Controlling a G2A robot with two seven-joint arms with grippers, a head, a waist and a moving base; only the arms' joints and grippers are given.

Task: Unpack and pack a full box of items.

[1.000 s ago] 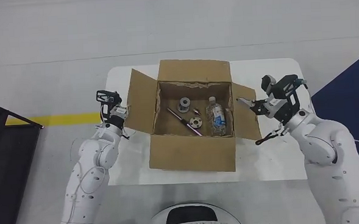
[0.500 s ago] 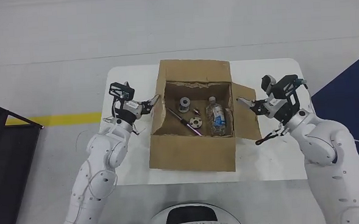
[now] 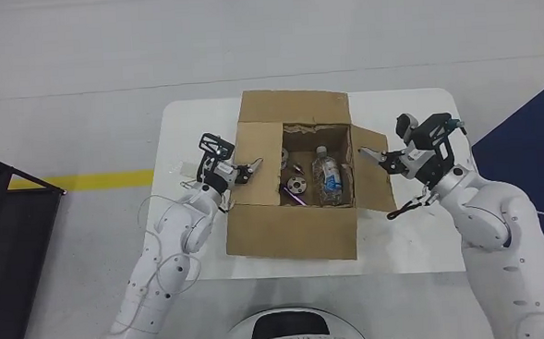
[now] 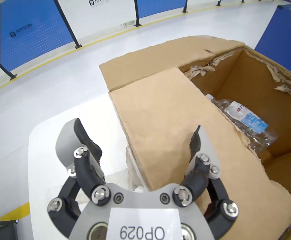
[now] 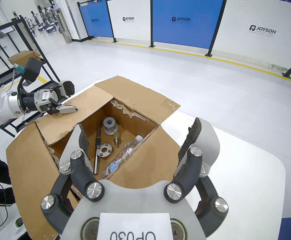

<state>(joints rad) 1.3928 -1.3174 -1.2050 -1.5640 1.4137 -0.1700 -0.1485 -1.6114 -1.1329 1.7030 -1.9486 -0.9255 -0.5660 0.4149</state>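
Note:
An open cardboard box (image 3: 294, 231) stands on the white table (image 3: 424, 245). Inside lie a clear plastic bottle (image 3: 327, 176), a metal flange (image 3: 296, 184), a thin rod (image 5: 97, 145) and a grey hub (image 5: 109, 125). My left gripper (image 3: 239, 167) is open at the box's left side, one finger lying on the left flap (image 4: 170, 127), which leans in over the opening. My right gripper (image 3: 381, 180) hangs open over the right flap (image 5: 147, 163), apart from it. Seen from the right wrist, the left gripper (image 5: 68, 98) rests on that raised left flap.
The far flap (image 3: 294, 104) and near flap (image 3: 292, 233) lie folded outward. Bare table shows on both sides of the box. A black rack (image 3: 8, 257) stands off the table's left side and a blue panel (image 3: 529, 128) off its right side.
My left arm has swung right from the table's left edge to the box, pushing the left flap up and inward over part of the contents. The right arm has kept still.

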